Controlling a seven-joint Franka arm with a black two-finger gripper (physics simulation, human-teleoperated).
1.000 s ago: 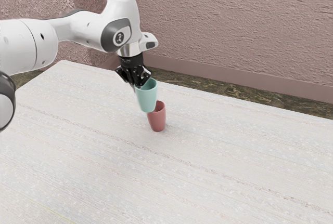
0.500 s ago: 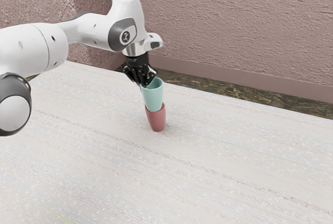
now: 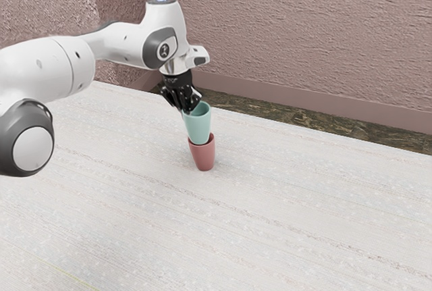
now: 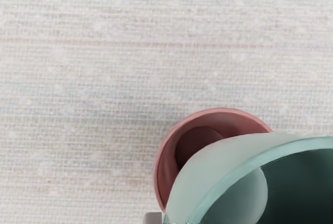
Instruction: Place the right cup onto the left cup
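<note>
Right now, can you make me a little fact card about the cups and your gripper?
teal cup: held, its base at the red cup's mouth; can't tell if it's inside
red cup: upright on the table, below the teal one
gripper: shut on the teal cup's rim

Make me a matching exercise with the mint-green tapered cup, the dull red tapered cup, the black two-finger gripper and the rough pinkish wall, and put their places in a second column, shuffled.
Things:
1. Mint-green tapered cup
2. Dull red tapered cup
3. Black two-finger gripper
4. Rough pinkish wall

Places:
A. Standing upright on the whitish streaked table
B. Beyond the table, in the background
C. Over the other cup's mouth, covering part of it
D. At the upper cup's rim

Right pairs: 1-C, 2-A, 3-D, 4-B
</note>
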